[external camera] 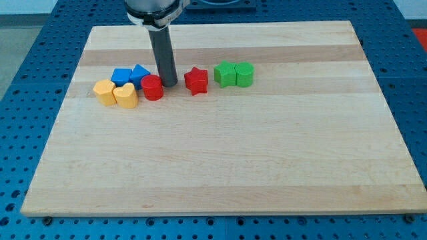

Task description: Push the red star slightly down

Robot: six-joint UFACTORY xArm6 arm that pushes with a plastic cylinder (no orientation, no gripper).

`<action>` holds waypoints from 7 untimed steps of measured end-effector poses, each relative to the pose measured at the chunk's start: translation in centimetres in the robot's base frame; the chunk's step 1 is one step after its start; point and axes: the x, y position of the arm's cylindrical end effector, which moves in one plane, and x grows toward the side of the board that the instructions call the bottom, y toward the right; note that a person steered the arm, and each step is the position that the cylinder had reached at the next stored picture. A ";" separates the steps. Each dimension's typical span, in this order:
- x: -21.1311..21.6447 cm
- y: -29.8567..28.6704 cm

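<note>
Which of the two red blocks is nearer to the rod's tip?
The red cylinder, just left of my tip and almost touching it. The red star lies further right, with a gap.

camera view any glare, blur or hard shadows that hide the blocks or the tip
Camera view: even, soft light, no glare on the wooden board; only faint shadows under the blocks; the red star and my tip, left of it beside the red cylinder, are sharp.

A pale wooden board (220,160) lies on a blue perforated bench (27,87). Toward the view's top, a row of blocks rests on it: two yellow blocks (115,93), two blue blocks (131,75), a red cylinder (153,87), the red star (196,81) and two green blocks (234,74). My tip (168,84) touches the board between the red cylinder and the red star, just beside the cylinder.
</note>
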 end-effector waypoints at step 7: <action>0.6 10.0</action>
